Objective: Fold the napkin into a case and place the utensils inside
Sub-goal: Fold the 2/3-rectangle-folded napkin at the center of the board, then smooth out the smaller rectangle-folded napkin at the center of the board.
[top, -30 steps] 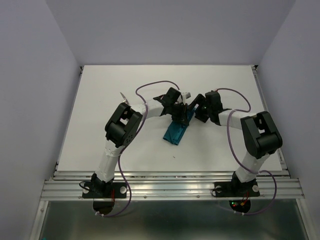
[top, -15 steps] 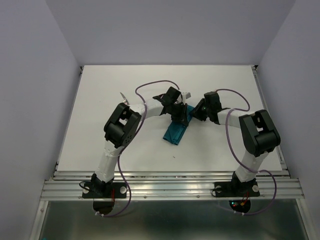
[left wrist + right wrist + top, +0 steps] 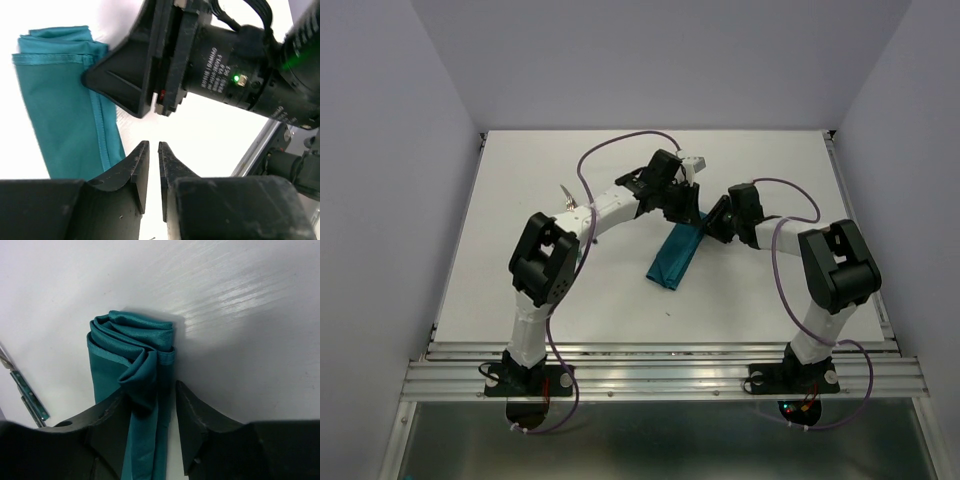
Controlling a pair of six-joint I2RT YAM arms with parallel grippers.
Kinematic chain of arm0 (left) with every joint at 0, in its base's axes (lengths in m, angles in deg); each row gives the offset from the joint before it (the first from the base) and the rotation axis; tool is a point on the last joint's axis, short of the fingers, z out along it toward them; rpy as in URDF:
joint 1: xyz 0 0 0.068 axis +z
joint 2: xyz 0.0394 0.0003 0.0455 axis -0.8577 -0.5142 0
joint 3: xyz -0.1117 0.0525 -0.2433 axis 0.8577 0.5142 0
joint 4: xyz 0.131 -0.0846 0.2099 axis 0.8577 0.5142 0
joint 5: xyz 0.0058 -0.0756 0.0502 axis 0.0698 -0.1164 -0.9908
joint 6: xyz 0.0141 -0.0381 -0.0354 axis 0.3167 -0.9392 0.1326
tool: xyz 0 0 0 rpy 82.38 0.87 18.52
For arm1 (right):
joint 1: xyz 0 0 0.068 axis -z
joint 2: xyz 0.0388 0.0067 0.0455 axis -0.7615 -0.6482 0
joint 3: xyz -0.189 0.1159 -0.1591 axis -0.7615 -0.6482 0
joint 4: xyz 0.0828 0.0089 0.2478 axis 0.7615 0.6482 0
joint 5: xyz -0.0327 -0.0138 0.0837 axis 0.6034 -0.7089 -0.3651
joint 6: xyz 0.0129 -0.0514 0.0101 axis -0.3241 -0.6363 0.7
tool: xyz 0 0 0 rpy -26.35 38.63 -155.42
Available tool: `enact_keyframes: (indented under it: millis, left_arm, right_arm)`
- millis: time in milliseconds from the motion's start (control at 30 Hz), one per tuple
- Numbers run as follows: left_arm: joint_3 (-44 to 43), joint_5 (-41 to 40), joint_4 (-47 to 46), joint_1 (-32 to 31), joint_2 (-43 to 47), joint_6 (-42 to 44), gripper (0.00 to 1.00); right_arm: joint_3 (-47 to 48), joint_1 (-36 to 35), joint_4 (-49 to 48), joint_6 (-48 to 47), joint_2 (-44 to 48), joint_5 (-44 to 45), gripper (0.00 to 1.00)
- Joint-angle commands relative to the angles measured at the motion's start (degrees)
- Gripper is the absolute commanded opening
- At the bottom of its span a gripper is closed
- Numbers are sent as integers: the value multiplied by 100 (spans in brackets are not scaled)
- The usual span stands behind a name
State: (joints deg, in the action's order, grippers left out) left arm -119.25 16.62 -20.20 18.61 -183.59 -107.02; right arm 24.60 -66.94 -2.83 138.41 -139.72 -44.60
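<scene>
Lying mid-table [image 3: 540, 180] as a narrow folded strip, the napkin [image 3: 674, 255] runs near-left to far-right, its far end between the half-spread right gripper [image 3: 150, 390], pinch unclear, while the left gripper [image 3: 153, 150] hovers beside it, barely parted and empty.

The top external camera is looking down from high above the case [image 3: 672, 258], set back on its near side, and is taking in the whole table [image 3: 770, 170] with the case small at the middle. The left wrist camera is hanging close above the case's far end, facing down past the left gripper [image 3: 151, 146]. The right wrist camera is sitting nearer still, facing that same end past the right gripper [image 3: 149, 389]. All three views are sharing this end.
</scene>
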Motion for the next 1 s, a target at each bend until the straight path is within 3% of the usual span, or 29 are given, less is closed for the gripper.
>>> enact_keyframes:
  millis: [0,333,800,867,900,967]
  left_arm:
    - [-433,-333,294,-16,-222,136,24]
    - [-65,255,-400,204,-408,-93,2]
    - [-275,-147,-163,213,-759,-110,2]
    - [-459,-541,-14,169,-812,-119,4]
    - [-529,-631,126,151,-838,-119,5]
    - [-653,-789,189,116,-891,-110,14]
  right_arm:
    - [-26,-41,53,-18,318,195,47]
    - [53,-41,220,-185,669,230,45]
    - [53,-41,299,-124,582,573,33]
    - [45,-41,299,-115,582,625,28]
    - [36,-41,299,-115,564,643,17]
    - [53,-41,299,-115,538,626,15]
